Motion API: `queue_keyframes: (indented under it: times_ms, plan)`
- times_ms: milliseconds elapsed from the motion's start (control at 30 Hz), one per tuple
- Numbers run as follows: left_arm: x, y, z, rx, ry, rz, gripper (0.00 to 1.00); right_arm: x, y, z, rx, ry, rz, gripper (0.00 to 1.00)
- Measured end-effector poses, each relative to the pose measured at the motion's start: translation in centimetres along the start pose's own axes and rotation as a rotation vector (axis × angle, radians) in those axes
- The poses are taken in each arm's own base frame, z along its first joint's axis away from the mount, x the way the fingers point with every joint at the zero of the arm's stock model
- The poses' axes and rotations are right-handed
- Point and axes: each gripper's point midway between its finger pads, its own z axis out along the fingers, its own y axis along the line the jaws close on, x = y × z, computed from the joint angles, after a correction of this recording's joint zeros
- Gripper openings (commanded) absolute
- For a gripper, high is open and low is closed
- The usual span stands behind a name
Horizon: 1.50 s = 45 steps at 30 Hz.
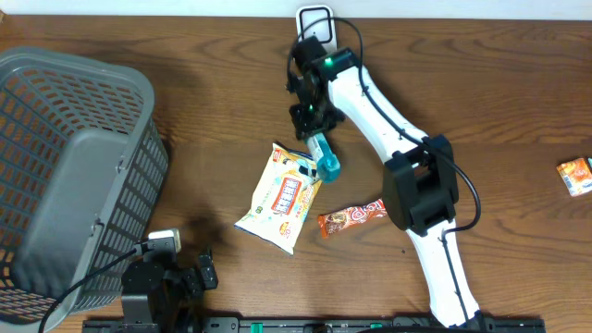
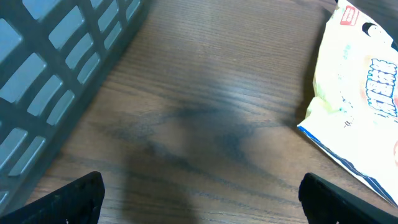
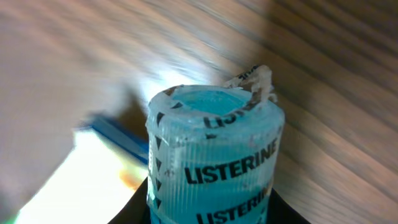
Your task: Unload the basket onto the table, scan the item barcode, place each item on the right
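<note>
My right gripper point(image 1: 313, 128) is shut on a small teal Listerine bottle point(image 1: 325, 161), while the cap end faces up toward the wrist camera. In the right wrist view the bottle point(image 3: 214, 155) fills the middle, wrapped in a clear seal with black lettering, and dark fingers point(image 3: 138, 204) press on both of its sides. It hangs over the upper edge of a white and yellow snack bag point(image 1: 282, 196). No barcode shows on the bottle. My left gripper point(image 2: 202, 202) is open at the front left, low over bare wood.
A grey mesh basket point(image 1: 65, 166) fills the left side, close to the left arm point(image 1: 157, 282). A brown candy bar point(image 1: 352, 217) lies right of the snack bag. An orange packet point(image 1: 575, 176) sits at the far right. A white device point(image 1: 315, 22) stands at the back edge.
</note>
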Motion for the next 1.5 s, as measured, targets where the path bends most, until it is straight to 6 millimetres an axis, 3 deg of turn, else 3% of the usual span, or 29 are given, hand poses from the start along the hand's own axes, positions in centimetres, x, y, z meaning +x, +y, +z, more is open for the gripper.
queue_keyframes:
  times_ms: [133,367,500,733,833,967,1067,1267,1400,1500]
  plan:
    - [0.0,0.0,0.0,0.000,0.000,0.000,1.00,0.6,2.2,-1.2,-0.155,0.014,-0.081,0.01]
    - [0.0,0.0,0.0,0.000,0.000,0.000,1.00,3.6,3.7,-3.2,-0.332,0.102,-0.154,0.01]
    - [0.0,0.0,0.0,0.000,0.000,0.000,1.00,4.4,4.7,-5.8,-0.416,0.081,-0.226,0.01]
    - [0.0,0.0,0.0,0.000,0.000,0.000,1.00,3.9,6.2,-11.1,-0.432,-0.070,-0.388,0.02]
    - [0.0,0.0,0.0,0.000,0.000,0.000,1.00,2.2,5.1,-11.8,-0.309,-0.144,-0.417,0.02]
    - [0.0,0.0,0.0,0.000,0.000,0.000,1.00,-0.7,1.2,-10.5,-0.035,-0.200,-0.305,0.01]
    - [0.0,0.0,0.0,0.000,0.000,0.000,1.00,-1.1,-2.0,-7.7,0.129,-0.191,-0.188,0.01]
    - [0.0,0.0,0.0,0.000,0.000,0.000,1.00,1.2,-5.7,-1.0,0.255,-0.132,-0.059,0.01]
    - [0.0,0.0,0.0,0.000,0.000,0.000,1.00,2.8,-7.0,1.1,0.295,-0.097,-0.024,0.03]
    - [0.0,0.0,0.0,0.000,0.000,0.000,1.00,3.4,-7.3,1.4,0.309,-0.082,-0.010,0.15]
